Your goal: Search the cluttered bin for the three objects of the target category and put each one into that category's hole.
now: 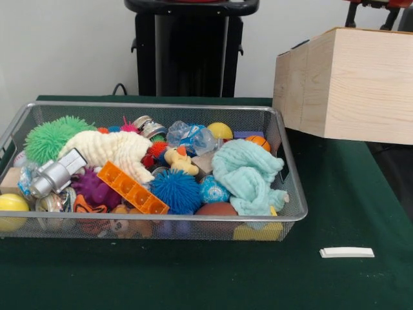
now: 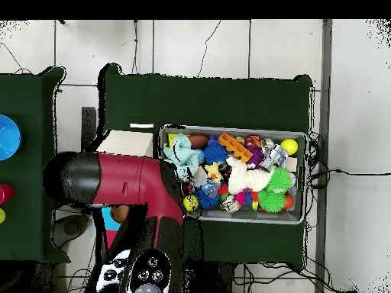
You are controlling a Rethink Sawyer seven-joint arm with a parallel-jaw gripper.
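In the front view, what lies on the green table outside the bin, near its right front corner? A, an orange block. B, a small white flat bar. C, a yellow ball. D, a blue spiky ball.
B: a small white bar lies alone on the table, in front of and to the right of the bin.

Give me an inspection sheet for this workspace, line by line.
Surface: green cloth table; a white strip lies loose on it.
Job's things: wire bin is full; knotted fabric balls not clearly seen; wooden box stands beside it, hole not visible.
Clutter: green spiky ball, blue spiky ball, aqua cloth, orange block, rubber duck.
Gripper: only dark parts at the top edge above the box; state unreadable.
Cables: black cable behind the bin.
Surroundings: black pedestal, pale wall.
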